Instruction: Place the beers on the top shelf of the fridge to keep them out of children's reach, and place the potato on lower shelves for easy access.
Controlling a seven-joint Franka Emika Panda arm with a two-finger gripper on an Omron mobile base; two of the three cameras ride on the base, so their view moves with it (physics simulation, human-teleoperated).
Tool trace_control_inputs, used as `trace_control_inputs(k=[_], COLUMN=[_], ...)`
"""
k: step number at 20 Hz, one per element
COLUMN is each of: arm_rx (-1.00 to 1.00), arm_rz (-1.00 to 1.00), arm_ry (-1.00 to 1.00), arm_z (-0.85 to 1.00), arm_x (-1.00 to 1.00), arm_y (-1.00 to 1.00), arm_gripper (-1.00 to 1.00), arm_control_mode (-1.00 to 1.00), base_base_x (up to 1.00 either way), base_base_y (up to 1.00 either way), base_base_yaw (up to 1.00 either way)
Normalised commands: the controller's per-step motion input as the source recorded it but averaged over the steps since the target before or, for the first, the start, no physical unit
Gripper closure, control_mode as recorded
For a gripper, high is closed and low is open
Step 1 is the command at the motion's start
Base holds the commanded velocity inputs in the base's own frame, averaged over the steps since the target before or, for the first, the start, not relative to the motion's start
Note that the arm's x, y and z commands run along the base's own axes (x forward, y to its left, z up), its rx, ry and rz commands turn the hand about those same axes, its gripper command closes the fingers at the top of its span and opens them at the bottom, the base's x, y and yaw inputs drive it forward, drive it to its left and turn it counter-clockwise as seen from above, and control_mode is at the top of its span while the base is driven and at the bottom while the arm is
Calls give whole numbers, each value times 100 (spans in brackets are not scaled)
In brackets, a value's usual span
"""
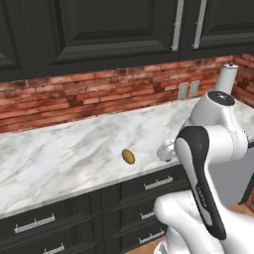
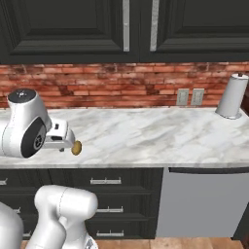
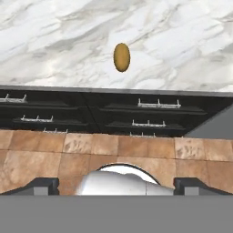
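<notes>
The potato (image 1: 128, 157) is lying alone on the marble counter (image 1: 59, 154), near its front edge; one potato is showing, and it is sitting on its side with bare stone all around it. In the hand view it is standing as a small oval (image 3: 121, 57) a little back from the counter's front lip.

The arm (image 1: 206, 163) is rising from the base, bending at the elbow and reaching forward, with the hand pointing down in front of the counter. The gripper (image 3: 116, 185) is spread wide, its two dark fingertips (image 3: 43, 185) sitting far apart at the bottom of the hand view and pinching nothing. In the right base view the hand's end (image 2: 58, 137) is appearing just beside the potato (image 2: 76, 148); whether they are touching cannot be told there, while the hand view is showing the potato well ahead of the tips.

Below the counter dark drawers (image 1: 34, 223) with silver handles are running along. Behind it a red brick wall (image 2: 121, 85) is carrying two outlets (image 2: 189, 97), dark cabinets (image 2: 63, 29) are hanging above, and one paper towel roll (image 2: 232, 96) is standing upright at the far right. Nothing is lying between gripper and potato
</notes>
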Motion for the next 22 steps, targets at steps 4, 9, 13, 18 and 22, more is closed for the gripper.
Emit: trace_control_inputs(k=[4, 9, 13, 18, 22], arm_rx=[0, 0, 0, 0, 0], arm_rz=[0, 0, 0, 0, 0], arm_ry=[5, 2, 8, 4, 4], arm_z=[-42, -29, -14, -22, -30], arm_x=[47, 48, 48, 43, 30], arm_y=[45, 15, 0, 0, 0], arm_gripper=[-100, -100, -100, -100, -100], arm_control_mode=[-100, -100, -100, -100, -100], base_base_x=[0, 0, 0, 0, 0], base_base_y=[0, 0, 0, 0, 0], base_base_yaw=[0, 0, 0, 0, 0])
